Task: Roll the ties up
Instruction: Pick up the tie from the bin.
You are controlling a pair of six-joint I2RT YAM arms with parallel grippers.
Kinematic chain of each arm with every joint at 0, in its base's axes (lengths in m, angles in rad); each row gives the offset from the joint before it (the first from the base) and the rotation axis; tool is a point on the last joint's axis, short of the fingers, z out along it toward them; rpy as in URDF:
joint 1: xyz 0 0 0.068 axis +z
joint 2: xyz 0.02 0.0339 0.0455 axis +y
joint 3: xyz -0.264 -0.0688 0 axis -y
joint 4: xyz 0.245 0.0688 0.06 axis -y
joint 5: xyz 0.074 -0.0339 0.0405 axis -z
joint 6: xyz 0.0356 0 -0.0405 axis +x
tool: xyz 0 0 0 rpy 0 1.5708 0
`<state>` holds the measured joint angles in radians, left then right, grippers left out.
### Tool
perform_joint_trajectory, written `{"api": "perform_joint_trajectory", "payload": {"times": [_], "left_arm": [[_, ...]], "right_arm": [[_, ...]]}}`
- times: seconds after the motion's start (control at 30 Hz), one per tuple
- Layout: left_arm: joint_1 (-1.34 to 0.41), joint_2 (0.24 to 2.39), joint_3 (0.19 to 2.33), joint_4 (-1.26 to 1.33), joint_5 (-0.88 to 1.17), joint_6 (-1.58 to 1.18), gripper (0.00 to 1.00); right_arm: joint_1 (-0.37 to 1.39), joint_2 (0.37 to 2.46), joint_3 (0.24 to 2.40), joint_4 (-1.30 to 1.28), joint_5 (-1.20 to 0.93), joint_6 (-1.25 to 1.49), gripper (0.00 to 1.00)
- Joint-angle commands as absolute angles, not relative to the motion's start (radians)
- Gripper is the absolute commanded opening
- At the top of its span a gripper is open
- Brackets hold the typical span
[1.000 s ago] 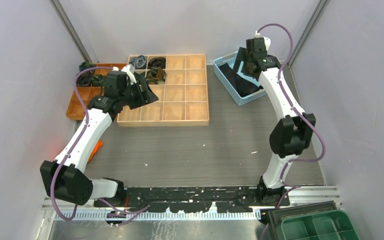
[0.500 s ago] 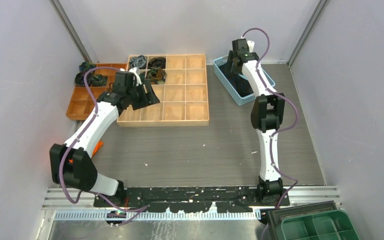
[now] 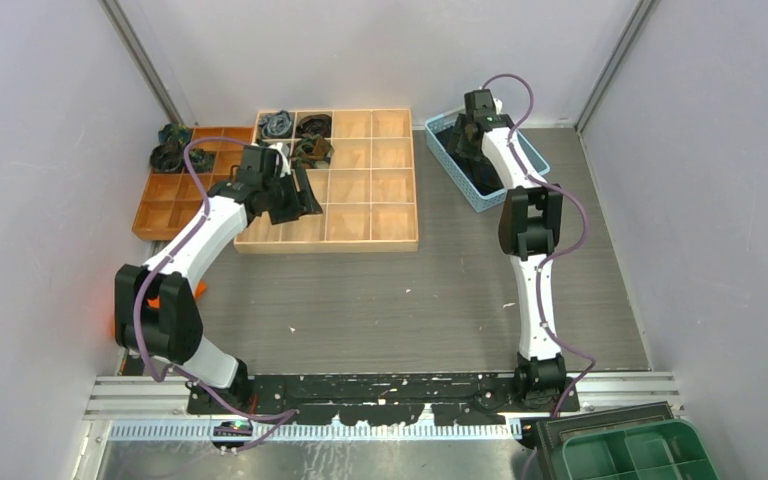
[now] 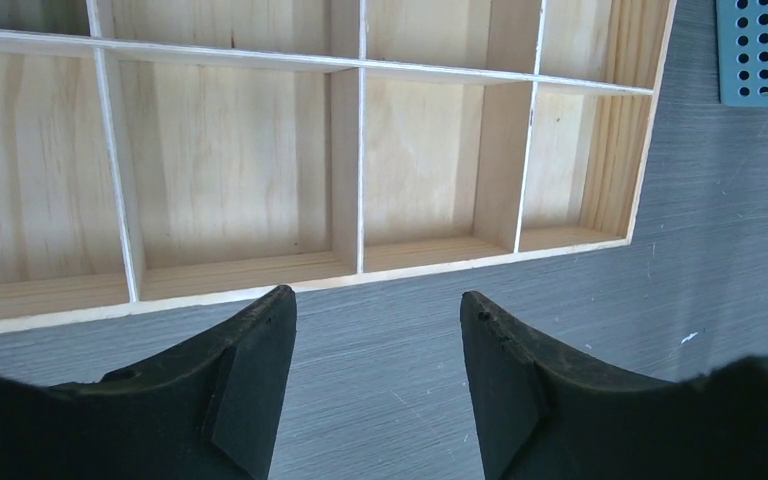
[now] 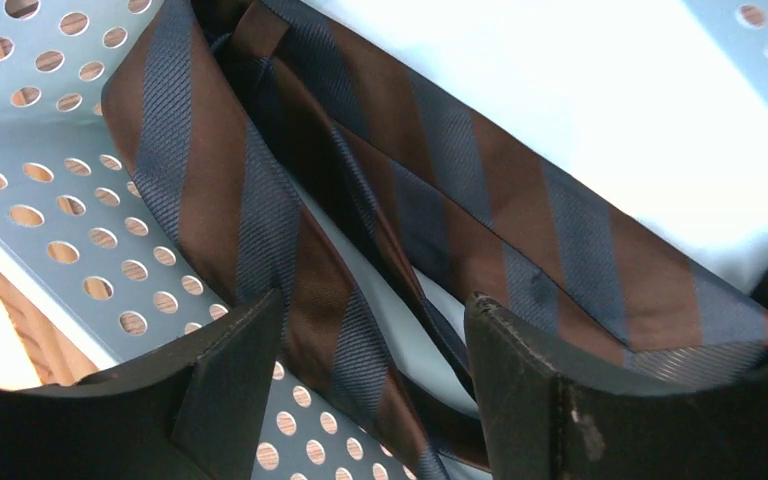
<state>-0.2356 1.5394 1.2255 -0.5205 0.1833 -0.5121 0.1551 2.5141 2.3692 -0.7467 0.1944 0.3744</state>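
Right gripper (image 5: 370,385) spread wide over striped tie (image 5: 480,200) in blue basket (image 5: 50,240), 1 o'clock, left gripper (image 4: 375,385) spread wide at near edge of wooden tray (image 4: 410,170), rolled ties (image 3: 312,127) in far cells, 11 o'clock.

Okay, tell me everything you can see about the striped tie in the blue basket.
The tie is woven fabric with wide diagonal brown and navy stripes. It lies unrolled, loosely folded over itself, inside the perforated blue basket, on its floor and against one wall. The right gripper hovers open right above it; no finger visibly touches it.
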Motion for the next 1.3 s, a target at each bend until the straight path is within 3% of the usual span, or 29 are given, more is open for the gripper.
{"api": "perform_joint_trajectory", "payload": {"times": [0.0,0.13,0.2,0.23,0.43,0.53,0.67,0.97,1.27], "left_arm": [[-0.233,1.548,1.244,-0.481,0.183,-0.495,0.61],[-0.233,1.553,1.24,-0.484,0.181,-0.497,0.55],[-0.233,1.555,1.237,-0.483,0.182,-0.497,0.48],[-0.233,1.557,1.237,-0.485,0.182,-0.497,0.44],[-0.233,1.564,1.242,-0.491,0.185,-0.496,0.18],[-0.233,1.563,1.25,-0.5,0.185,-0.497,0.07],[-0.233,1.538,1.242,-0.494,0.17,-0.496,0.02],[-0.233,1.454,1.231,-0.484,0.169,-0.491,0.01],[-0.235,1.332,1.206,-0.501,0.185,-0.499,0.0]], "right_arm": [[0.153,2.51,2.348,-0.694,0.058,0.409,0.68],[0.152,2.524,2.346,-0.696,0.031,0.413,0.5],[0.149,2.529,2.354,-0.701,0.026,0.41,0.39],[0.147,2.531,2.359,-0.703,0.025,0.41,0.27],[0.126,2.51,2.388,-0.692,0.043,0.41,0.02],[0.105,2.499,2.454,-0.707,0.043,0.415,0.01],[0.078,2.428,2.454,-0.684,0.04,0.415,0.01],[0.07,2.088,2.165,-0.526,-0.054,0.429,0.01],[0.072,1.813,2.055,-0.57,-0.136,0.442,0.01]]}}
